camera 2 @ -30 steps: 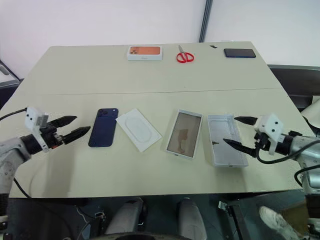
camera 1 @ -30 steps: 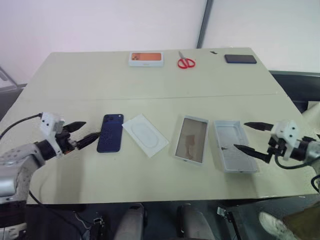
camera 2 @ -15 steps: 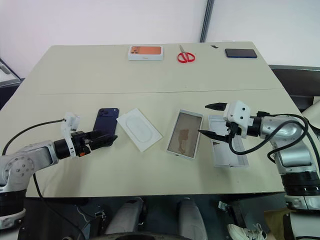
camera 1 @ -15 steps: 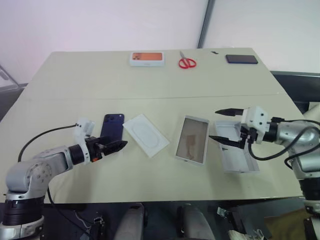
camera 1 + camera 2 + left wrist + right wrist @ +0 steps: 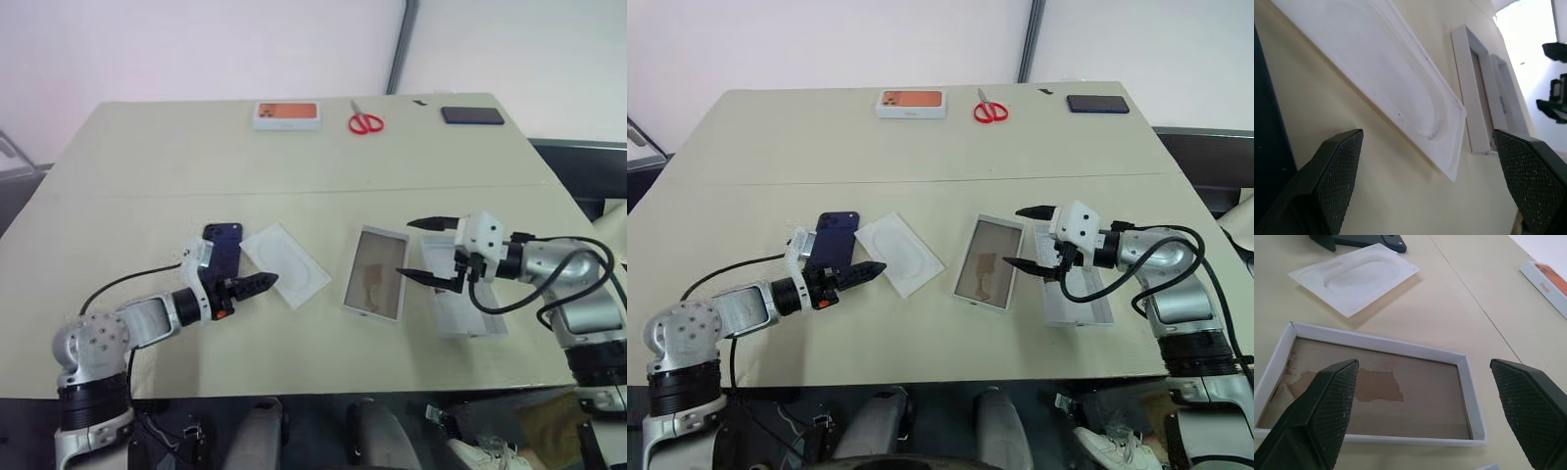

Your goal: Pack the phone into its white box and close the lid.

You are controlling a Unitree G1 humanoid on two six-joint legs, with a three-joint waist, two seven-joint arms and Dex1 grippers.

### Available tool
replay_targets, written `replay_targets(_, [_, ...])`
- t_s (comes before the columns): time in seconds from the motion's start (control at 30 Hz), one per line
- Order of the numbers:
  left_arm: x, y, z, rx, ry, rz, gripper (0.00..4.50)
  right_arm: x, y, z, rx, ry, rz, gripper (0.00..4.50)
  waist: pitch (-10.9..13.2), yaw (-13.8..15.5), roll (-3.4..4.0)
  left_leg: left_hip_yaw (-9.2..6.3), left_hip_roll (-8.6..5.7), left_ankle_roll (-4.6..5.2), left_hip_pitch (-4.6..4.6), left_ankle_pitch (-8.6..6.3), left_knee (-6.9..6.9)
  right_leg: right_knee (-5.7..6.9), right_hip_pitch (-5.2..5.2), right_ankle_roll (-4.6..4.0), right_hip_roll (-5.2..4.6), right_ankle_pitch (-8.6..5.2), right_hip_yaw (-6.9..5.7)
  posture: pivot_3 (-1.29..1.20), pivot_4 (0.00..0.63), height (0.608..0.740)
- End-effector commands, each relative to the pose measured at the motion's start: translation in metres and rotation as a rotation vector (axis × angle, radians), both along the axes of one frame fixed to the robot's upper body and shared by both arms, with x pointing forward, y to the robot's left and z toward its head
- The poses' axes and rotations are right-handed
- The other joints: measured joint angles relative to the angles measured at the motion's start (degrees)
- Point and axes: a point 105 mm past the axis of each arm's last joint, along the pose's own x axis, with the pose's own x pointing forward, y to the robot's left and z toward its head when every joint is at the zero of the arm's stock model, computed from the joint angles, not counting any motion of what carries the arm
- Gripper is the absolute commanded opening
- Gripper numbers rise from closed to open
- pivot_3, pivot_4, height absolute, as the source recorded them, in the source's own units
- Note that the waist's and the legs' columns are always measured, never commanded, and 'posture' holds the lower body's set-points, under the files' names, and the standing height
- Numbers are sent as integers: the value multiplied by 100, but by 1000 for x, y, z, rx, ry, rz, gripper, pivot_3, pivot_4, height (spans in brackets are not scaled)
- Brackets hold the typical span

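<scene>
The left gripper (image 5: 257, 285) has its fingers wide and empty just beside the phone (image 5: 221, 249), which lies flat on the bench (image 5: 323, 157). The right gripper (image 5: 421, 251), equally wide, hangs between the white box (image 5: 375, 273) and the lid (image 5: 453, 287). Pickup looks unstarted; next, close on the phone's edges.

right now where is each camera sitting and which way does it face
Head eyes: above the table, looking forward and down; both arms show, left gripper, right gripper.
Left wrist: low, along open fingers, toward insert card.
Right wrist: over the white box.
Shared: both wrist views show the card and box.
</scene>
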Motion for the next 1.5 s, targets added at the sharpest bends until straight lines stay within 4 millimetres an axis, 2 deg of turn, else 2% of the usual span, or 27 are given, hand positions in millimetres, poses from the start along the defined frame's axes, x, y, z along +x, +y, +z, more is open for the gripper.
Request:
replay_targets(0.03, [1, -1, 5, -16, 0, -2, 4442, 1, -1, 14, -7, -66, 6, 4495, 0, 1, 0, 0, 0, 0, 0, 0, 1, 0, 0, 0, 0, 0, 0, 0, 150, 740])
replay_targets(0.17, [7, -2, -1, 2, -4, 21, 4442, 0, -2, 11, -9, -70, -1, 4495, -1, 1, 1, 0, -1, -1, 0, 0, 1, 0, 0, 0, 0, 0, 1, 0, 150, 740])
replay_targets(0.3, [13, -12, -5, -43, 17, 22, 4442, 0, 2, 12, -5, -83, 4, 4495, -1, 20, 1, 1, -3, -1, 0, 0, 4, -1, 4, 0, -1, 0, 0, 0, 150, 740])
replay_targets(0.47, [12, -21, -14, -53, 31, 21, 4442, 0, 4, 16, 0, -97, 5, 4495, -2, 19, 2, 0, -5, -1, 0, 0, 6, -2, 8, 0, -3, 0, 0, 0, 150, 740])
replay_targets(0.57, [13, -20, -18, -51, 45, 36, 3615, 0, 4, 17, -1, -99, 4, 4500, -3, 20, 3, 0, -6, -1, 1, 0, 6, -3, 9, -1, -3, 0, 0, 0, 150, 740])
replay_targets(0.7, [11, -19, -20, -46, 50, 25, 1636, 0, 3, 18, -3, -102, 3, 4500, -3, 5, 3, 0, -6, -1, 1, 0, 6, -4, 8, 0, -3, -1, 0, 0, 150, 740])
replay_targets(1.1, [12, -17, -25, -36, 59, 39, 1636, 1, 7, 20, 2, -114, 9, 4500, -4, 8, 5, 0, -5, -1, 2, 0, 6, -4, 8, -1, -3, -1, 0, 0, 150, 740])
replay_targets(1.17, [14, -17, -25, -36, 65, 46, 1094, 1, 6, 21, -1, -119, 7, 4500, -5, 13, 6, -1, -5, -1, 2, 0, 6, -4, 9, -1, -3, -1, 0, 0, 150, 740])
replay_targets(1.27, [15, -18, -23, -39, 57, 39, 22, 1, 6, 21, -2, -120, 6, 4500, -11, 8, 17, 0, -5, -1, 7, 0, 6, -4, 14, -1, -3, -1, 0, 0, 150, 740])
replay_targets(1.5, [21, -11, -14, -66, 35, 62, 22, 0, 6, 20, 5, -111, 1, 4500, -12, 3, 18, 0, -5, -1, 11, 0, 2, -4, 15, -1, -2, -1, 0, 0, 150, 740])
